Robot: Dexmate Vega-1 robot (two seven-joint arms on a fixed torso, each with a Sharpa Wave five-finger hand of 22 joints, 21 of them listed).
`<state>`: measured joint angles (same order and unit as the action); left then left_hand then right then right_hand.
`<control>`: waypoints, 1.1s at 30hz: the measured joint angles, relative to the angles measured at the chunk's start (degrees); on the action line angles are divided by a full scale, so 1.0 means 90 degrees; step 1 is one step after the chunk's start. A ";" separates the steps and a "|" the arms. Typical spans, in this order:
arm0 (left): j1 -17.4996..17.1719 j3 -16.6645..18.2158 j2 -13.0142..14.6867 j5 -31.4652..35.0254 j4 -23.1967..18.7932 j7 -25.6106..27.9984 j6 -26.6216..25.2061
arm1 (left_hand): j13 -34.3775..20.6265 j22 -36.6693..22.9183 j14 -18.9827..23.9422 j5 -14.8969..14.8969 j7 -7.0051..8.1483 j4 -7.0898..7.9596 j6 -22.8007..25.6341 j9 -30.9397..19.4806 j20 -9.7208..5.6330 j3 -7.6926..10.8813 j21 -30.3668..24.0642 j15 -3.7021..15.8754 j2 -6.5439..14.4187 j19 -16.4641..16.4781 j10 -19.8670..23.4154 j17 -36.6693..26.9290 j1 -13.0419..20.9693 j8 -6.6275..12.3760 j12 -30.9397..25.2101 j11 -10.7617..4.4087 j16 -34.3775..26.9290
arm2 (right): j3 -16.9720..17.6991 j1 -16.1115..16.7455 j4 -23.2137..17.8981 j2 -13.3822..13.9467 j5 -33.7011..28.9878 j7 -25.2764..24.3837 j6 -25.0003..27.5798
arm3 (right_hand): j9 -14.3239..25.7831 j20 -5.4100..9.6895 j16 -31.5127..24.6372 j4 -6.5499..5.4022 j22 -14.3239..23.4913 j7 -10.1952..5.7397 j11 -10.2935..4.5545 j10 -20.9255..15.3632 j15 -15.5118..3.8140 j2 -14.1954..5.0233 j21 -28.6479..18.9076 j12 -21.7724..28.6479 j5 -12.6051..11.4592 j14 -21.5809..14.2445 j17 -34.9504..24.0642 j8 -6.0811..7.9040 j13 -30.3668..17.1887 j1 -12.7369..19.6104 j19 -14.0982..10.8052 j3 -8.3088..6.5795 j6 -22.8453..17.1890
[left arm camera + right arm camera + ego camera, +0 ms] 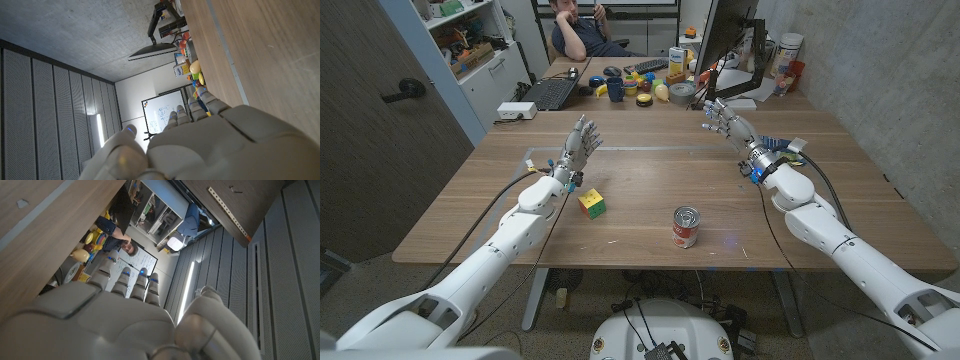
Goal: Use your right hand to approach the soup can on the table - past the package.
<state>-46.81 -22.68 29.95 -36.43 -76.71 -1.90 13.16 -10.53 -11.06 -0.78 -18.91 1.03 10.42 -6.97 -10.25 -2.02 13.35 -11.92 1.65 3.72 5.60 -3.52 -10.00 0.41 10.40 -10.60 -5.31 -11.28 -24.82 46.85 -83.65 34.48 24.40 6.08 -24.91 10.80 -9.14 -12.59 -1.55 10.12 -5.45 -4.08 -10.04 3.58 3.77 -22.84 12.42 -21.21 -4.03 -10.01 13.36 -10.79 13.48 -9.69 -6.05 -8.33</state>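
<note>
The soup can (686, 227), red and white with a silver lid, stands upright near the table's front edge, a little right of the middle. My right hand (725, 120) hovers over the far right part of the table, well beyond the can, fingers spread and holding nothing. A small blue and white package (787, 146) lies partly hidden behind my right wrist. My left hand (578, 145) is raised over the left half, fingers apart and empty. The right wrist view shows the palm of my right hand (100, 315), the left wrist view the palm of my left hand (210, 145).
A colour cube (592, 204) lies left of the can, near my left forearm. The wooden table (650, 180) meets a cluttered desk with a laptop (551, 93), mugs, tape and a monitor (728, 30). A person (582, 25) sits behind it.
</note>
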 measured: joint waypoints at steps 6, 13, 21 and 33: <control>0.0086 -0.0031 -0.0024 0.0003 0.0091 -0.0064 -0.0029 | 0.0000 0.0000 0.0000 0.0000 0.0000 0.0000 0.0000 0.0000 0.0000 0.0000 0.0000 0.0000 0.0000 0.0000 0.0000 0.0000 0.0000 0.0000 0.0000 0.0000 0.0000 | -0.0034 0.0078 -0.0400 0.0202 -0.0348 -0.0149 0.0150 | 0.0000 -0.0111 0.0000 0.0069 0.0000 -0.0021 0.0000 0.0000 0.0002 0.0057 0.0000 0.0000 0.0000 -0.0045 0.0000 0.0000 -0.0031 0.0056 -0.0112 0.0018 -0.0020; 0.0191 -0.0065 -0.0051 0.0004 0.0206 -0.0146 -0.0056 | 0.0000 0.0000 0.0000 0.0000 0.0000 0.0000 0.0000 0.0001 0.0000 0.0000 0.0000 0.0000 0.0000 0.0000 0.0000 0.0000 0.0000 0.0000 0.0000 0.0000 0.0000 | -0.0035 0.0239 -0.0906 0.0445 -0.0739 -0.0375 0.0407 | -0.0001 -0.0251 0.0000 0.0114 0.0001 -0.0112 -0.0025 0.0026 0.0001 0.0123 0.0043 -0.0050 0.0000 -0.0044 0.0001 -0.0015 -0.0032 0.0123 -0.0158 0.0064 0.0009; 0.0344 -0.0112 -0.0085 0.0006 0.0381 -0.0294 -0.0087 | 0.0000 0.0000 0.0000 0.0000 0.0000 0.0000 0.0000 0.0000 0.0000 0.0000 0.0000 0.0000 0.0000 0.0000 0.0000 0.0000 0.0000 0.0000 0.0000 0.0001 0.0000 | 0.0015 0.0596 -0.1723 0.0777 -0.1300 -0.0754 0.0826 | 0.0030 -0.0272 0.0000 0.0148 0.0001 -0.0161 -0.0025 0.0026 0.0000 0.0183 0.0093 -0.0050 0.0000 -0.0043 0.0001 -0.0027 -0.0032 0.0182 -0.0179 0.0098 0.0025; 0.0588 -0.0182 -0.0150 0.0011 0.0672 -0.0541 -0.0106 | 0.0001 0.0001 0.0000 0.0000 0.0000 0.0000 0.0000 0.0001 0.0000 0.0000 0.0000 0.0000 0.0000 0.0000 0.0000 0.0001 0.0000 0.0000 0.0001 0.0001 0.0000 | 0.0065 0.1114 -0.2881 0.1150 -0.2241 -0.1290 0.1628 | 0.0030 -0.0305 0.0000 0.0199 0.0001 -0.0250 -0.0058 0.0061 -0.0040 0.0218 0.0137 -0.0087 -0.0024 -0.0049 0.0001 -0.0075 -0.0031 0.0286 -0.0214 0.0151 0.0050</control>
<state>-41.52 -24.32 28.60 -36.32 -70.66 -6.77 12.21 -10.52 -11.05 -0.78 -18.91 1.03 10.42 -6.97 -10.25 -2.02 13.35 -11.92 1.65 3.72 5.60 -3.53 -9.99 0.41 10.40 -10.59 -5.30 -11.28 -24.23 56.87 -109.57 44.82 4.24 -5.53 -10.26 11.07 -11.89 -12.58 0.25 10.13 -7.70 -4.60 -9.49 3.22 5.73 -21.60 11.64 -21.43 -4.47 -10.00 12.69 -11.07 16.05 -11.61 -4.69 -7.88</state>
